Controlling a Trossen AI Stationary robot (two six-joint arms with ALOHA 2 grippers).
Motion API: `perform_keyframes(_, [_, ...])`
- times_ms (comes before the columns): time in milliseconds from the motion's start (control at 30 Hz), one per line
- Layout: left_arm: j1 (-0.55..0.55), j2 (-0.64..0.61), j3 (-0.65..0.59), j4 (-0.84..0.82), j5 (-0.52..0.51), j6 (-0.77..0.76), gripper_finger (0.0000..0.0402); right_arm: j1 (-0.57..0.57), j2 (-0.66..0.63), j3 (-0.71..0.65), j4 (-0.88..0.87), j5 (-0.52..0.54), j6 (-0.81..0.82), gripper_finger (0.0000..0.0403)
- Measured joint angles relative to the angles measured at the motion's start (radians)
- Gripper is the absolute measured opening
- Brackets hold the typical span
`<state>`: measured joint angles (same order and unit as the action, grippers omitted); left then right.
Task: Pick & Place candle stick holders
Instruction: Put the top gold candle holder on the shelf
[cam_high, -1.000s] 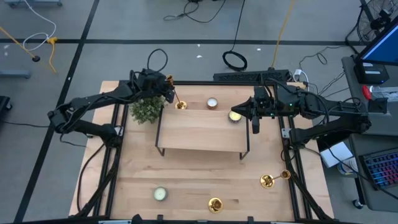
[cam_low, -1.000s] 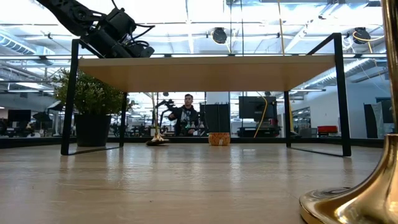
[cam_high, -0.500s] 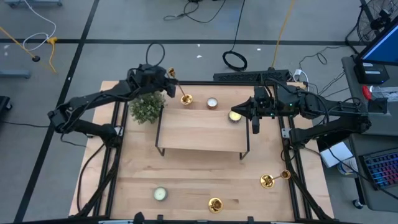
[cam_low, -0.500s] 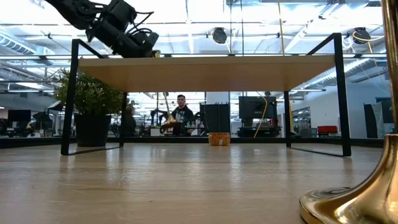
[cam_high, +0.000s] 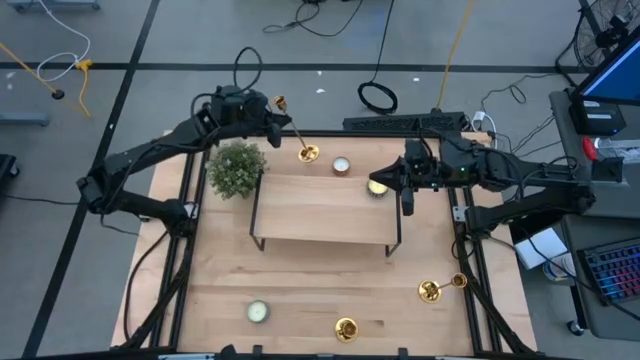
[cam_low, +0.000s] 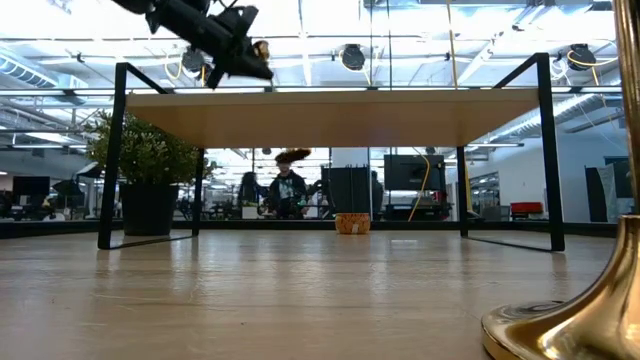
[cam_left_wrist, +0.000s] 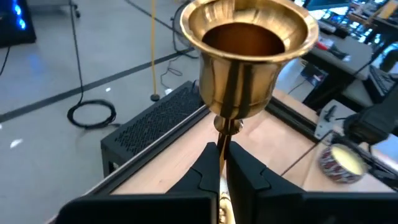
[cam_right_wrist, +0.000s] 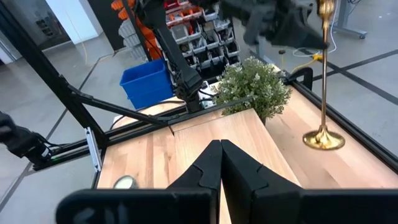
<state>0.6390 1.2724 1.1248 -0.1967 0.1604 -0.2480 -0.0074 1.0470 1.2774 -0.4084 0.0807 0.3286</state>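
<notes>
Pale wood table (cam_high: 320, 280) in an open workshop; left claw (cam_high: 270, 118) clamps a candle stick holder (cam_high: 296, 132) aloft.

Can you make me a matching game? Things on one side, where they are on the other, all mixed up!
Things:
1. held holder
2. plant
3. right gripper
4. near tealight

Places:
A. on the table's near left part
B. at the right end of the shelf, shut, empty
C. in the left gripper, up off the table
D. at the shelf's far left corner

Pairs: 1-C, 2-D, 3-B, 4-A
</notes>
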Motion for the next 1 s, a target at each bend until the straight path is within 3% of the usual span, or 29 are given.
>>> perform_keyframes(267, [-0.036, 0.0, 0.144, -0.088, 0.058, 0.018, 0.0018, -0.003, 0.058, 0.0, 0.074, -0.007, 0.01, 0.0004])
perform_keyframes(600, [-0.125, 0.0, 0.255, -0.27, 0.139, 0.017, 0.0017, -0.127, 0.107, 0.0, 0.093, -0.213, 0.127, 0.0014])
perform_keyframes(767, [-0.189, -0.002, 0.263, -0.273, 0.18, -0.021, 0.0008, -0.176, 0.158, 0.009, 0.1, -0.374, 0.136, 0.0069])
perform_keyframes(1000, [-0.28, -0.002, 0.263, -0.268, 0.194, -0.053, 0.0009, -0.149, 0.234, 0.025, 0.245, -0.478, 0.14, 0.0181])
